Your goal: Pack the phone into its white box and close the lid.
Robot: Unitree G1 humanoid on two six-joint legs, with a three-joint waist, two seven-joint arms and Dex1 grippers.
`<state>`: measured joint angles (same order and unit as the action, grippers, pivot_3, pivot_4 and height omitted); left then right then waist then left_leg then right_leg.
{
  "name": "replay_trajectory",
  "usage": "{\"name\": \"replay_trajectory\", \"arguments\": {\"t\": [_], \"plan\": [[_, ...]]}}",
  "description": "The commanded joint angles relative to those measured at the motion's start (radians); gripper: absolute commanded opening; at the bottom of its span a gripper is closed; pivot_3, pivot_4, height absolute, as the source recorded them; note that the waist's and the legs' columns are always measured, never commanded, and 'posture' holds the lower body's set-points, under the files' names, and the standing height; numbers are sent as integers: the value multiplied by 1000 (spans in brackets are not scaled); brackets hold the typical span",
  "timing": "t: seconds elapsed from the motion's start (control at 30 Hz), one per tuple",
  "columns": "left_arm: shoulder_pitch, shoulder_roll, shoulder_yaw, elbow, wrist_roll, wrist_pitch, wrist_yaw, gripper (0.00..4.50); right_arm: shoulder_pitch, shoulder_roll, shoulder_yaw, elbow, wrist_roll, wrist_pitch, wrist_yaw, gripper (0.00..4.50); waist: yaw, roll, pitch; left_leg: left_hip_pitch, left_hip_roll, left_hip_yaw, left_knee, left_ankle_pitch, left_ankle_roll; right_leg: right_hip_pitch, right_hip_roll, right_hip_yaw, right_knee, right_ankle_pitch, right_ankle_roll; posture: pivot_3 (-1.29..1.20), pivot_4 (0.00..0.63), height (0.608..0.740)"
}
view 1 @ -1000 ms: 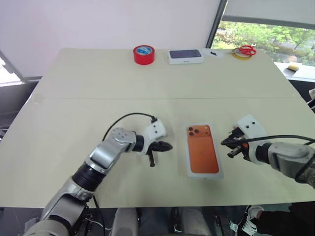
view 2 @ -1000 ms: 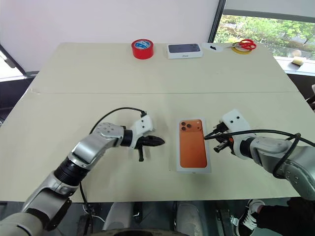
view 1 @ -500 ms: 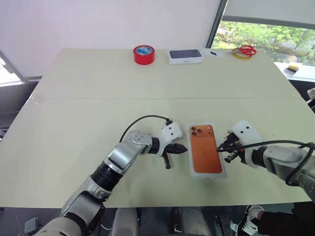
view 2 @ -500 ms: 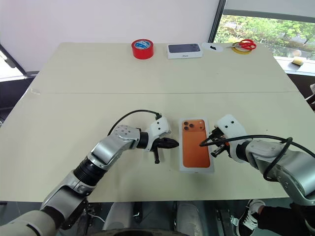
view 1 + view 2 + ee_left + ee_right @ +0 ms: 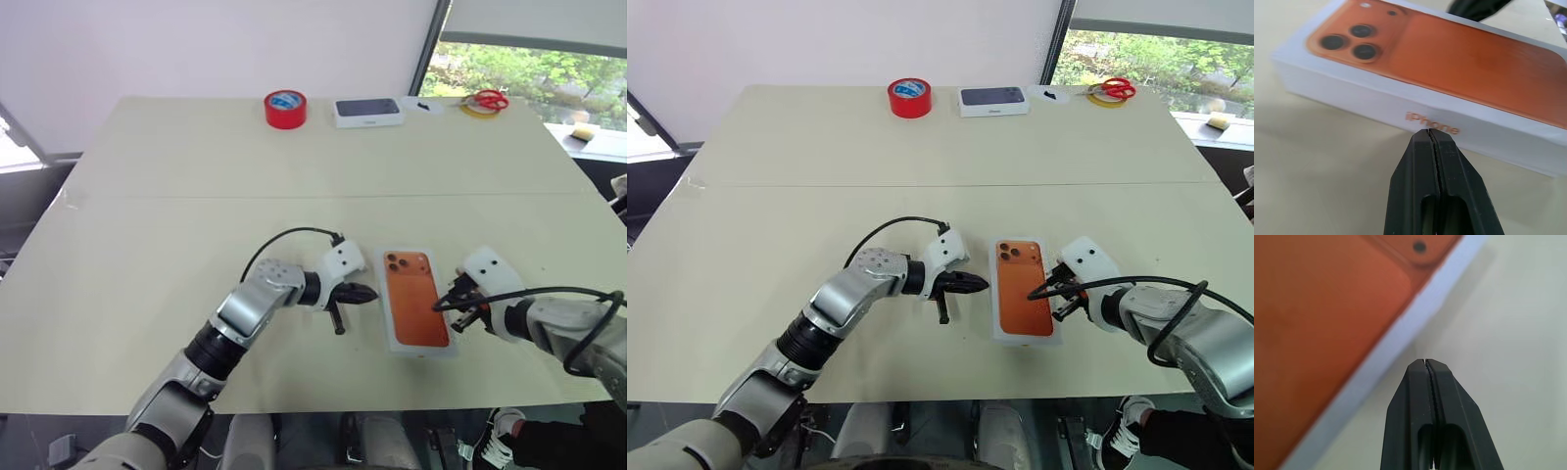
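Both pincers are shut tight w/ nothing in them. The L pincer [image 5: 368, 293] and R pincer [image 5: 439, 306] flank the white box [image 5: 395, 311], which lies flat on the tabletop [image 5: 176, 186] near the front edge, long axis running roughly 12-to-6. Its top shows an orange phone back, lens cluster at the 11 o'clock corner. From the L wrist view the white side wall is tall and carries orange "iPhone" lettering, so the lid is on and the orange face is print. No loose phone is lying on top, but whether it's packed can't be told from here. Seen from the box, the L pincer sits at 9 o'clock, tip aimed across at the lettered long side, v. close or just touching, can't say which. The R pincer is at 3 o'clock, tip at the box's right rim, about over the white edge; contact also unclear. My read on why: closed tips on opposite long sides look like a bracing or squaring setup, one side steadying while the other nudges or pries at the lid seam. Shut fingers suit poking and pushing, not gripping, so no lift looks imminent. Far side of the tabletop, approx. 12 o'clock and well apart: red tape roll [image 5: 285, 108], a closed dark-topped white box [image 5: 368, 113] and red-handled scissors [image 5: 489, 100], none in play.
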<state>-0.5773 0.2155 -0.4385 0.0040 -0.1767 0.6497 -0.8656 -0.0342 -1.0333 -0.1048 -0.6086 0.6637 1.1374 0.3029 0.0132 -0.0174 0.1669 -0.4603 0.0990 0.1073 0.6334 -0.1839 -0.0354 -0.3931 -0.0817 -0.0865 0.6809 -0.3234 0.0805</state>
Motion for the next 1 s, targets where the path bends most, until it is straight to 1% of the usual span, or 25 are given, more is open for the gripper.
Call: {"name": "replay_trajectory", "arguments": {"t": [0.03, 0.13, 0.23, 0.3, 0.4, 0.53, 0.6, 0.67, 0.73, 0.8, 0.87, 0.9, 1.0], "plan": [[-30, -25, 80, -7, -49, 14, 22, 0, 41, -36, -95, -52, -37, -54, 67, 15, 2, 0, 0, 0, 0, 0, 0, 0, 0, 0, 0, 0, 0, 0, 0, 0, 150, 730], [-52, -51, 119, 0, -76, 36, 41, 0, 110, -33, -173, -95, -29, -104, 151, 15, 2, 0, 0, 0, 0, 0, 0, 0, 0, 1, 0, 0, 0, 0, 0, 0, 150, 730], [-74, -73, 99, 25, -56, 13, 52, 0, 177, -11, -234, -158, -2, -147, 235, 15, 2, 0, 0, 0, 0, -1, 0, 0, 0, 1, 0, -1, 0, 0, 0, 0, 150, 730], [-88, -93, 87, 55, -44, 4, 64, 0, 211, 6, -247, -197, 17, -156, 268, 15, 2, 0, 0, 1, 0, -1, 0, 0, 0, 2, 0, -1, 0, 0, 0, 0, 150, 730], [-108, -108, 37, 111, 5, -24, 77, 0, 244, 35, -208, -239, 24, -146, 265, 15, 1, -1, 0, 1, 0, -1, 1, 0, 0, 2, 0, -1, 0, 0, 0, 0, 150, 730], [-122, -117, -15, 162, 54, -46, 86, 0, 253, 64, -117, -221, -18, -94, 199, 15, 0, -1, 0, 1, 0, -2, 1, 0, 0, 2, 0, -1, 0, 0, 0, 0, 150, 730], [-121, -117, -21, 171, 65, -51, 87, 0, 254, 72, -91, -213, -33, -73, 176, 15, 0, -2, -1, 1, 0, -2, 1, 0, 0, 3, 0, -1, 0, 0, 0, 0, 150, 730], [-116, -116, -8, 162, 58, -53, 84, 0, 257, 78, -93, -212, -45, -76, 169, 15, 0, -3, -2, 3, 0, -2, 1, 0, 0, 4, 0, -1, 0, 0, 0, 0, 150, 730], [-117, -113, 23, 154, 43, -42, 86, 0, 249, 84, -112, -210, -42, -75, 167, 15, 0, -4, -3, 3, 0, -3, 1, 0, 0, 4, 0, -1, 0, 0, 0, 0, 150, 730], [-118, -91, 101, 140, 14, -48, 103, 0, 224, 111, -169, -189, -57, -139, 164, 15, -1, -4, -2, 3, 0, -3, 1, 0, 0, 5, 0, -1, 0, 0, 0, 0, 150, 730], [-112, -48, 192, 110, -15, -66, 116, 0, 200, 147, -227, -151, -125, -270, 146, 15, -4, -4, -2, 3, 0, -4, 1, 0, 0, 4, 0, -1, 0, 0, 0, 0, 150, 730], [-108, -30, 218, 99, -25, -74, 117, 0, 192, 160, -239, -139, -151, -308, 139, 15, -6, -3, -2, 3, 0, -3, 0, 0, 0, 3, 0, 0, 1, 0, 0, 0, 150, 730], [-69, 71, 308, 59, -37, -110, 115, 0, 161, 172, -286, -67, -163, -331, 153, 15, -5, -2, -3, 3, 0, -3, -1, 0, 0, 2, 1, 0, 1, 0, 0, 0, 150, 730]]}}
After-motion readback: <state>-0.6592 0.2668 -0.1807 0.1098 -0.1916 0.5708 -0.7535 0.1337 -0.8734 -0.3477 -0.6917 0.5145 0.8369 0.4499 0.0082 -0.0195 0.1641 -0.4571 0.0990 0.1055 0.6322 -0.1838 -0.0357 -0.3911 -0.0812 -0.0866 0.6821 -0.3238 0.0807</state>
